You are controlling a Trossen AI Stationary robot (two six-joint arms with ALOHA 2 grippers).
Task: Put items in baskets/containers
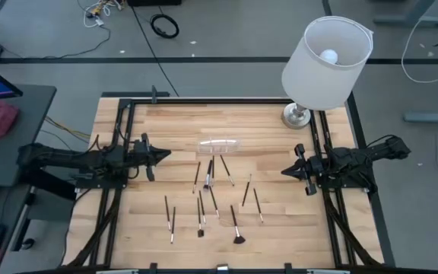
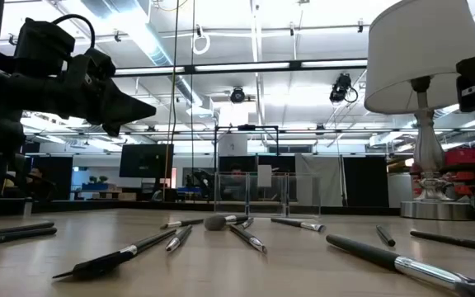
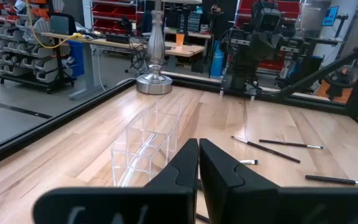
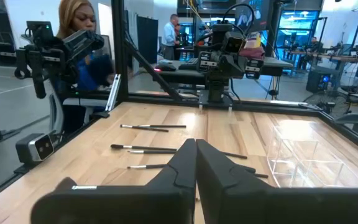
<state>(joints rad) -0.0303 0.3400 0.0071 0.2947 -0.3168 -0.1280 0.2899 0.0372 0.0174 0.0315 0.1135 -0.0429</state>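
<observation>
Slim dark makeup brushes (image 1: 207, 199) with silver ferrules, one fan-tipped, clear plastic container (image 1: 221, 146) (lying sideways), handle lettering unreadable, left end effector (image 1: 163, 154) and right end effector (image 1: 287, 170) closed, empty

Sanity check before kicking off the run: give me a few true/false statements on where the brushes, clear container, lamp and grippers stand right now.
1. All the makeup brushes lie loose on the table. True.
2. The clear container already holds several brushes. False: it lies empty on the wood, with brushes beside it.
3. The left gripper is shut and holds nothing. True.
4. The right gripper is clamped on a brush. False: it is shut on nothing, hanging at the table's right side.
5. The lamp stands in the middle of the table among the brushes. False: it stands at the far right corner.
</observation>
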